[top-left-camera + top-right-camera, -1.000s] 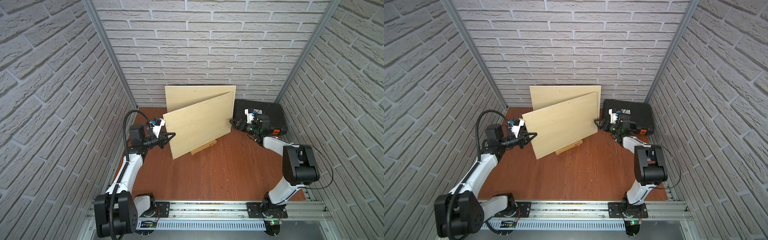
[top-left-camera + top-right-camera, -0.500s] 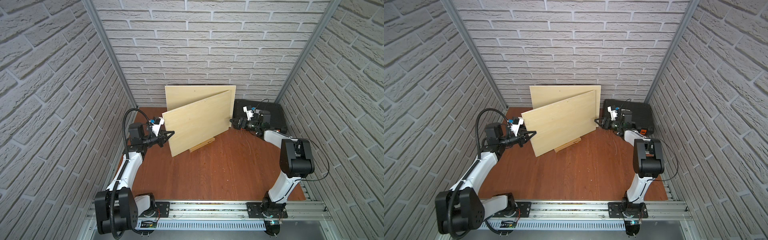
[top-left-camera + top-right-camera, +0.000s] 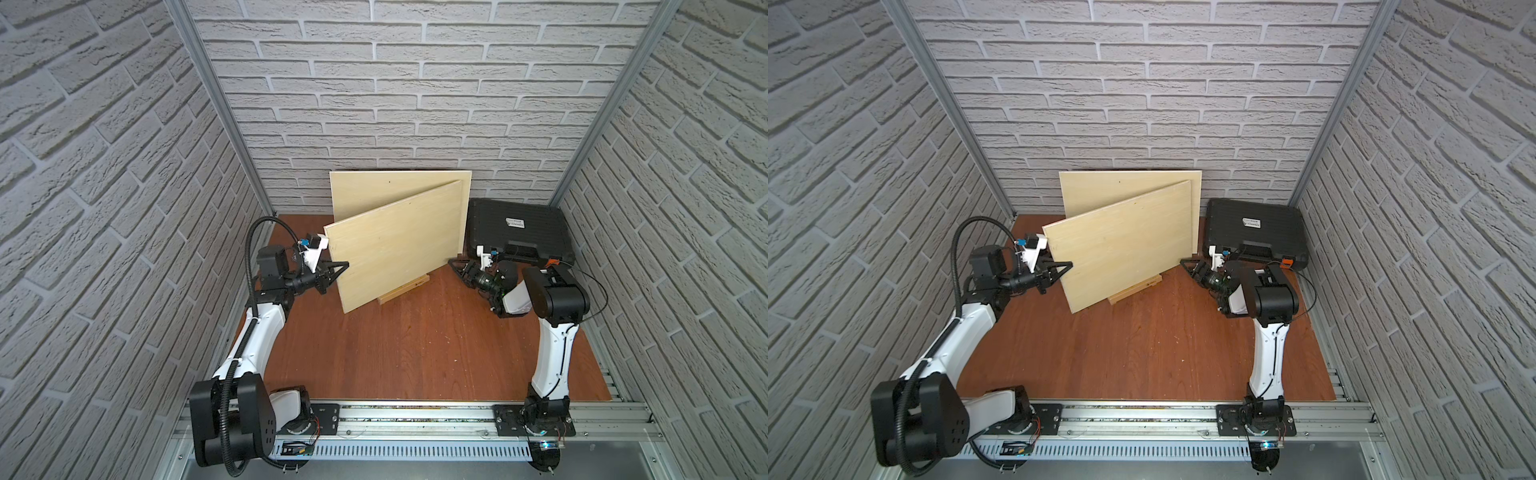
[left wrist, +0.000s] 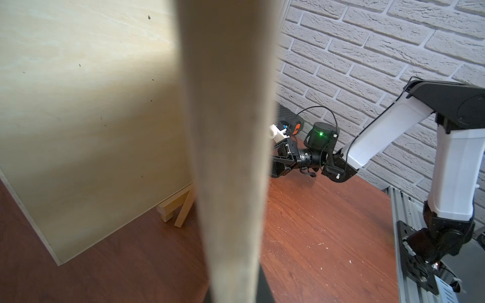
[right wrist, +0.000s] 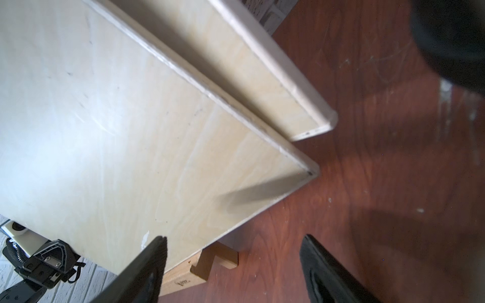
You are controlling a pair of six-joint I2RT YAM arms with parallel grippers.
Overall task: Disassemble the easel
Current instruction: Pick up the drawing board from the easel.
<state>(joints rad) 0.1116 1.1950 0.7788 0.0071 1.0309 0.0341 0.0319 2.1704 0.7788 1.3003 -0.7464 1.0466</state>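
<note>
A pale plywood front board [image 3: 399,245] [image 3: 1121,245] [image 5: 131,131] leans tilted on the small wooden easel [image 3: 405,287] [image 3: 1136,287] [image 4: 175,210] [image 5: 204,265], which it mostly hides. My left gripper [image 3: 343,266] [image 3: 1067,264] [image 4: 235,293] [image 5: 49,254] is shut on this board's left edge, a blurred strip [image 4: 231,157] in the left wrist view. My right gripper [image 3: 453,264] [image 3: 1185,264] [image 4: 275,162] [image 5: 233,238] stands open, low beside the board's lower right corner, touching nothing.
A second plywood board [image 3: 386,191] [image 3: 1117,185] [image 4: 91,118] [image 5: 249,65] leans against the back brick wall behind the easel. A black plastic case [image 3: 515,226] [image 3: 1254,226] lies at the back right, just behind my right arm.
My right gripper has dropped from the front board's right edge to near its lower corner, and that arm's elbow has swung inward. The left gripper and the board have barely shifted.
</note>
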